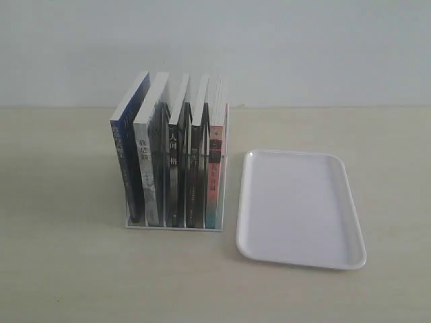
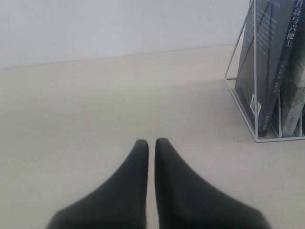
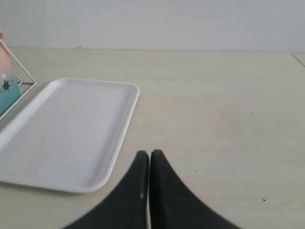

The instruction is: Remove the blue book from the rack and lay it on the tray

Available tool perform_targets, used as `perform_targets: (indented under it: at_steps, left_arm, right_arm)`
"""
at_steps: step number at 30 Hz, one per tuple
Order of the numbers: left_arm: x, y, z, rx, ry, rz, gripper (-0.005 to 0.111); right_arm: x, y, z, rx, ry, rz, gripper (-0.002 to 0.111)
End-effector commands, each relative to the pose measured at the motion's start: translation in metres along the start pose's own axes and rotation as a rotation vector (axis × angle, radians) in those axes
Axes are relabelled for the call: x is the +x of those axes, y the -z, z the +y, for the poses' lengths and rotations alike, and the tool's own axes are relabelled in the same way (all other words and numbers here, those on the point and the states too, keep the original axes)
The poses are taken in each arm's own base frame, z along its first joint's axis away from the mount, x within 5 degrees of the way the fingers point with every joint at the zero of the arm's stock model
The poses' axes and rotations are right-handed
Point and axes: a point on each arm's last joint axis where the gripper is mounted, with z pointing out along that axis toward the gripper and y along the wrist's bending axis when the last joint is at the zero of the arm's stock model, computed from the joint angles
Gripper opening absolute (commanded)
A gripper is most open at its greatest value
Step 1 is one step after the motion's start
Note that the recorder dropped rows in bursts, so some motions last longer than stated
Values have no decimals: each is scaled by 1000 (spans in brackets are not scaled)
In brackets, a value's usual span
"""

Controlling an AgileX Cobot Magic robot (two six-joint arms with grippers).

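The blue book [image 1: 128, 155] stands leaning in the leftmost slot of the wire rack [image 1: 174, 225], its dark blue spine facing the exterior view. In the left wrist view the same book [image 2: 267, 67] stands in the rack [image 2: 243, 112], well apart from my left gripper [image 2: 151, 142], which is shut with nothing in it. The white tray [image 1: 300, 205] lies flat to the right of the rack, holding nothing. My right gripper [image 3: 149, 153] is shut on nothing, over the table just beside the tray [image 3: 62, 133]. Neither gripper shows in the exterior view.
Several other books fill the rack: a white-spined one [image 1: 149, 168], darker ones, and a pink-and-teal-spined one [image 1: 214, 175] nearest the tray. The beige table [image 1: 67, 269] runs back to a pale wall.
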Motion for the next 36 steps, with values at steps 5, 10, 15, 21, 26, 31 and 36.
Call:
perform_targets:
  at_steps: [5, 10, 15, 21, 26, 31, 36]
  left_arm:
    - [-3, 1, 0, -3, 0, -22, 5]
    - [-3, 1, 0, -3, 0, -22, 5]
    - [-3, 1, 0, -3, 0, -22, 5]
    - [-3, 1, 0, -3, 0, -22, 5]
    - [-3, 1, 0, -3, 0, -22, 5]
    - [-3, 1, 0, -3, 0, -22, 5]
    - [-3, 1, 0, -3, 0, -22, 5]
  right_arm:
    - [-1, 0, 0, 0, 8, -16, 0]
    - [-1, 0, 0, 0, 8, -16, 0]
    - [-1, 0, 0, 0, 8, -16, 0]
    - [-1, 0, 0, 0, 8, -16, 0]
    - [-1, 0, 0, 0, 8, -16, 0]
    - [-4, 0, 0, 3, 8, -47, 0]
    - [-8, 1, -1, 6, 8, -87, 0]
